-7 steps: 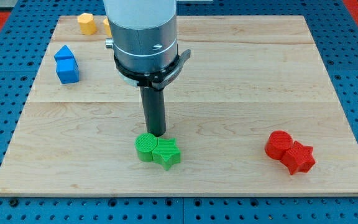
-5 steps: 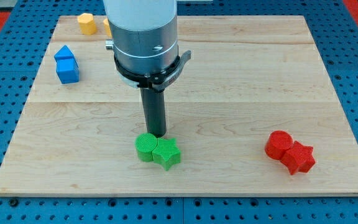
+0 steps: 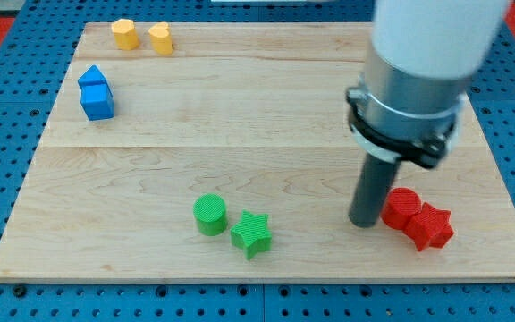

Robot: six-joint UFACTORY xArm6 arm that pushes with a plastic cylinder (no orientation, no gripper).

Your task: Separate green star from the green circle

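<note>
Two green blocks sit near the board's bottom edge: the green star [image 3: 251,233] lies just right of and below the green circle [image 3: 210,215], a narrow gap between them; my tip [image 3: 362,222], holding nothing, rests well to their right, touching or just beside the red blocks [image 3: 417,218]; blue blocks [image 3: 96,92] and yellow blocks [image 3: 141,36] sit at upper left.

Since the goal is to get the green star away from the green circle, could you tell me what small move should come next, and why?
Probably none toward the greens: the green star already sits apart from the green circle, a visible gap between them. My tip is right beside the red blocks, so I would ease it leftward, away from them.
</note>
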